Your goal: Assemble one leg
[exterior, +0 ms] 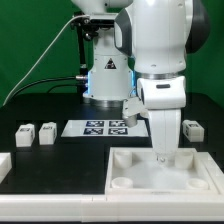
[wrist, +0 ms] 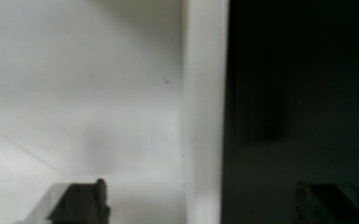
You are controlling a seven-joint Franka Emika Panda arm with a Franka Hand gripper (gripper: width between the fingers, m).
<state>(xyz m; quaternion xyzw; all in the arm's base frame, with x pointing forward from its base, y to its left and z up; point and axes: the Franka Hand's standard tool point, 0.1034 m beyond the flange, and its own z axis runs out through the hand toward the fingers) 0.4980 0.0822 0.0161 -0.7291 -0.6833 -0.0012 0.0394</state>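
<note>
Two small white legs [exterior: 24, 132] [exterior: 46, 131] with black-and-white tags stand on the black table at the exterior view's left. A third leg [exterior: 190, 128] stands at the right behind the tray. The big white tray [exterior: 128, 160] with round corner sockets lies at the front. My gripper [exterior: 163, 152] hangs straight down over the tray's far rim, open and holding nothing. In the wrist view my gripper [wrist: 202, 203] has its dark fingertips [wrist: 80, 200] wide apart on either side of the tray's rim [wrist: 202, 100], white tray floor to one side and black table to the other.
The marker board [exterior: 105, 127] lies flat between the left legs and my gripper. Another white part [exterior: 4, 164] shows at the exterior view's left edge. The arm's base [exterior: 105, 75] stands behind the marker board.
</note>
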